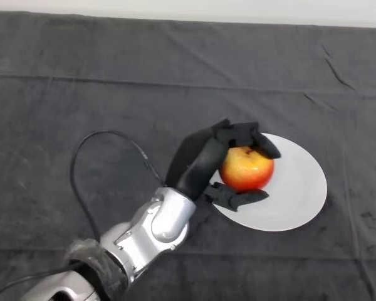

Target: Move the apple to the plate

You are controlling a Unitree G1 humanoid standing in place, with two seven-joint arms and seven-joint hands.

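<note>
So my left hand (203,160) has the apple (246,168) wrapped up, fingers curled over the top of it and the thumb tucked under the near side, solid grip from what I can see. The apple sits just ahead of the palm, over the left part of the white plate (301,194), which spreads out beyond and to the right of the hand. Can't tell if it's touching the plate or hovering. The arm reaches in from the lower left across the dark-clothed desk (81,94), wrist angled up toward the plate. I'd guess letting go comes next.
</note>
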